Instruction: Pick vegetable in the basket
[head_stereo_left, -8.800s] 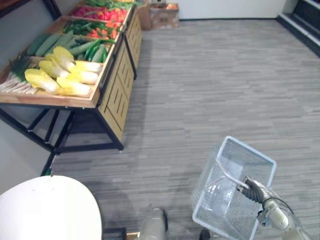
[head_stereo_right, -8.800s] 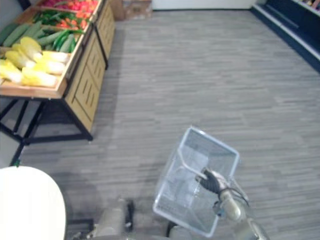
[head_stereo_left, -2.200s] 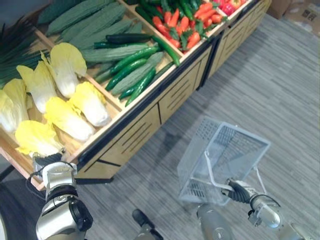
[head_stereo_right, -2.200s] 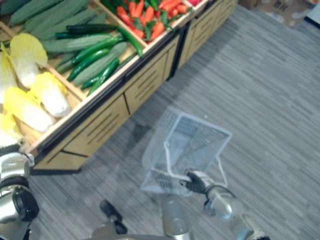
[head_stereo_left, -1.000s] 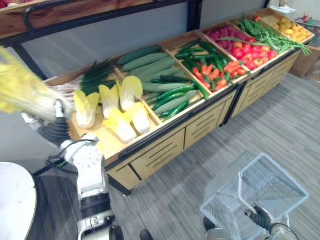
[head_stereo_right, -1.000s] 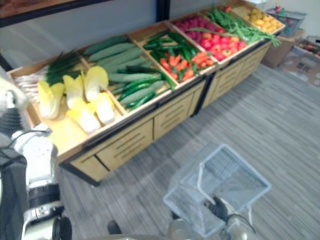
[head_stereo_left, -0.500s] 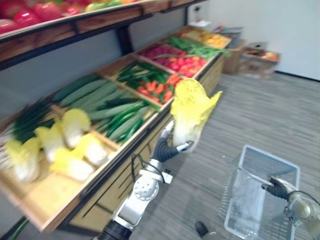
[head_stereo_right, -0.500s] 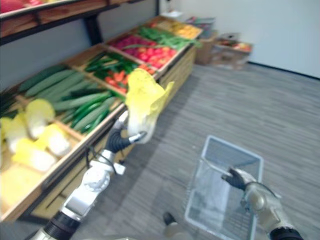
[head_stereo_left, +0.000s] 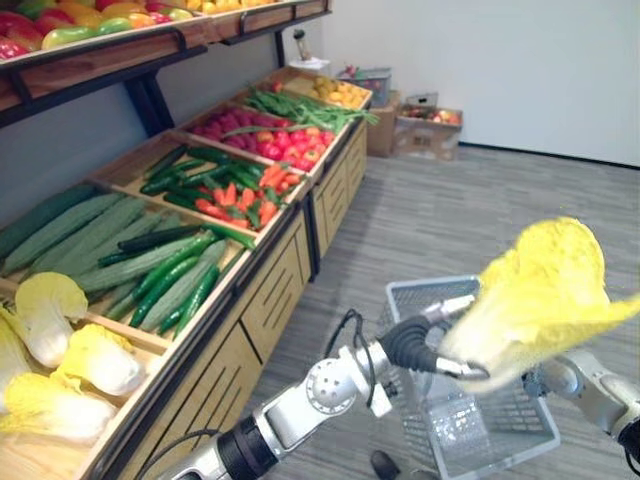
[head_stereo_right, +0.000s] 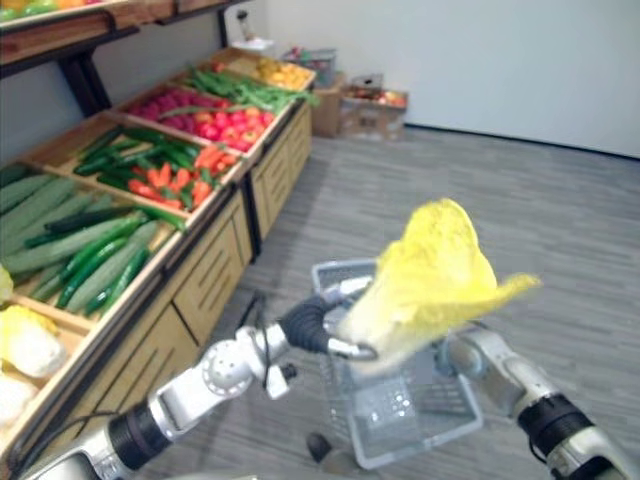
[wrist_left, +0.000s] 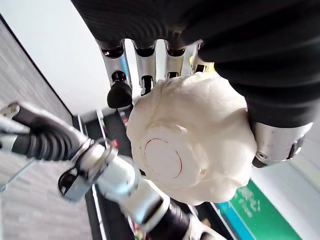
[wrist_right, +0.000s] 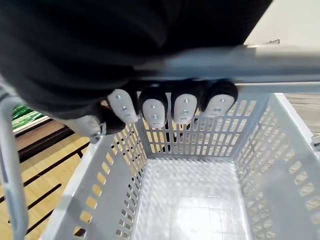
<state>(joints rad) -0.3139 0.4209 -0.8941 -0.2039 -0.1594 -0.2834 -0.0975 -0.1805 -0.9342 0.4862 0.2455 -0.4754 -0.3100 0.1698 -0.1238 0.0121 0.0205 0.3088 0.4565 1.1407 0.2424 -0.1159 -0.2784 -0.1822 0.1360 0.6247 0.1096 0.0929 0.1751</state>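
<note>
My left hand (head_stereo_left: 408, 345) is shut on a yellow-leaved cabbage (head_stereo_left: 535, 300), gripping its white base (wrist_left: 192, 145) with fingers (wrist_left: 145, 65) curled round it. The cabbage hangs tilted just above the white plastic basket (head_stereo_left: 500, 432), leaves pointing away from my arm. My right hand (head_stereo_right: 468, 356) is partly hidden behind the cabbage. In its wrist view its fingers (wrist_right: 170, 107) are curled round the basket's handle bar (wrist_right: 235, 70). The inside of the basket (wrist_right: 260, 165) holds nothing.
A wooden produce stand (head_stereo_left: 270, 290) runs along my left with more cabbages (head_stereo_left: 90, 360), cucumbers (head_stereo_left: 150, 265), peppers (head_stereo_left: 240, 195) and red fruit (head_stereo_left: 270, 140). Cardboard boxes (head_stereo_left: 425, 130) sit by the far white wall. Grey floor (head_stereo_left: 520, 210) stretches to the right.
The view has swung right along the stand. My left hand has carried the cabbage from beside the stand's front edge across to just over the basket. The right hand still holds the handle.
</note>
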